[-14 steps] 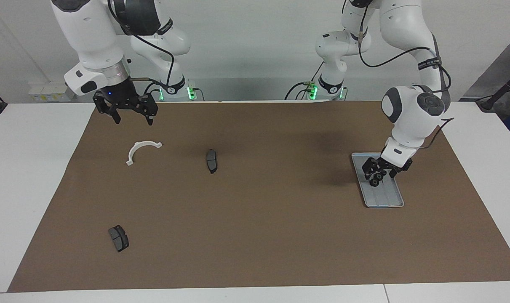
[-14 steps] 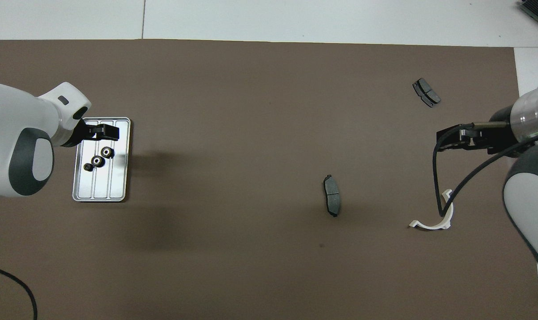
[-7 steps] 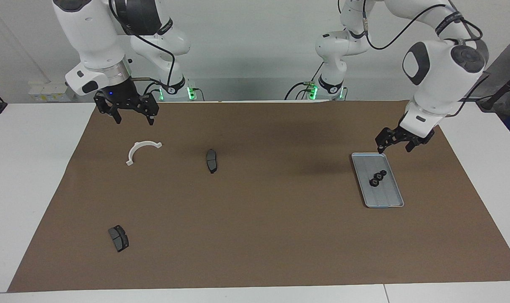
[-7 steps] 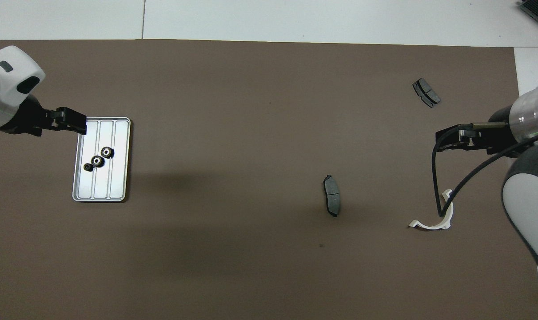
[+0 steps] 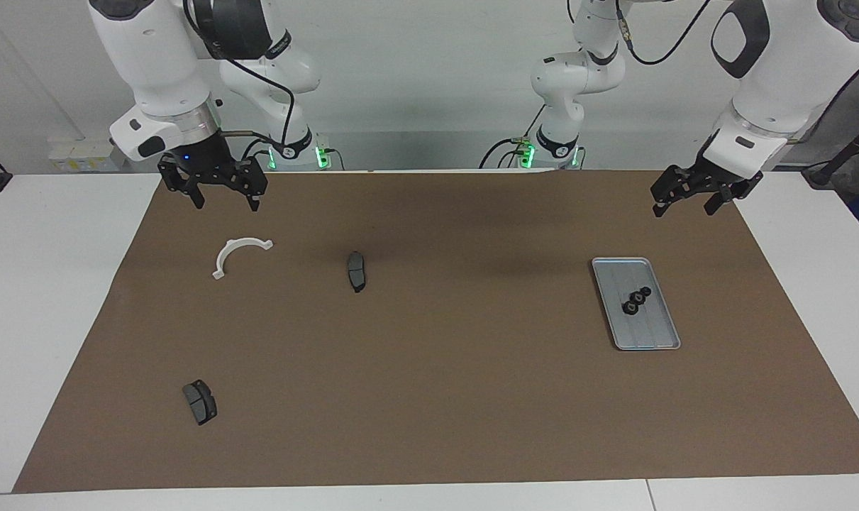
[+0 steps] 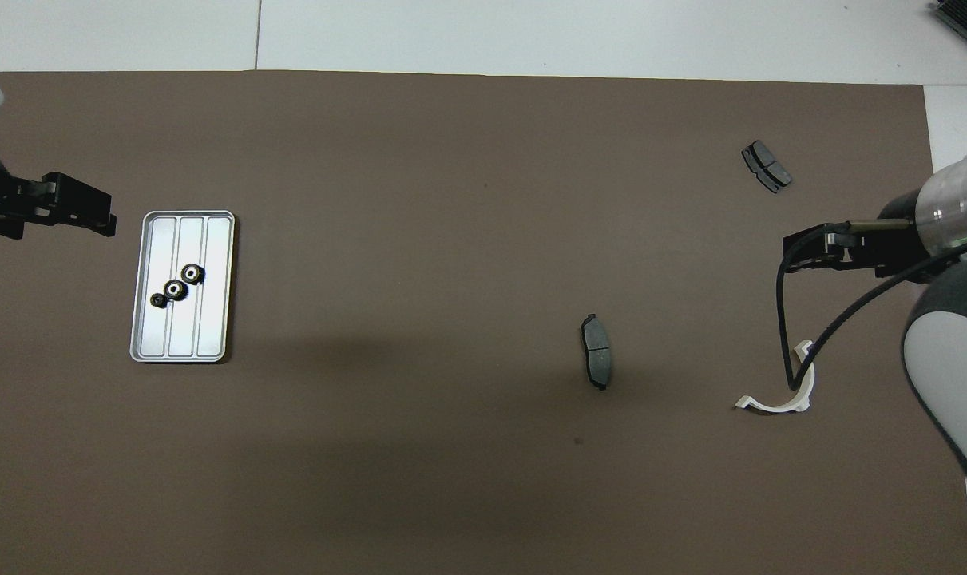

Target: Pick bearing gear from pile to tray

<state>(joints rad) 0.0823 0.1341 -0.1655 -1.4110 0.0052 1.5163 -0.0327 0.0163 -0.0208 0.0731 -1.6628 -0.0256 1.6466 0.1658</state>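
Note:
The silver tray [image 5: 650,331] lies on the brown mat toward the left arm's end and also shows in the overhead view [image 6: 205,329]. Three small black gears [image 5: 636,299] lie together in it [image 6: 176,288]. My left gripper [image 5: 686,206] [image 6: 100,209] is open and empty, raised over the mat clear of the tray. My right gripper [image 5: 223,202] is open and empty, and waits over the mat beside the white half-ring [image 5: 225,254] [image 6: 788,254]. No loose gears show on the mat.
One dark brake pad [image 5: 356,270] lies mid-mat [image 6: 596,362]. A second brake pad [image 5: 200,402] lies farther from the robots toward the right arm's end [image 6: 766,165]. The half-ring shows in the overhead view [image 6: 770,406]. White table [image 5: 46,284] borders the mat.
My left gripper has risen almost straight up from the tray, leaving the three gears in it. The right arm has not moved.

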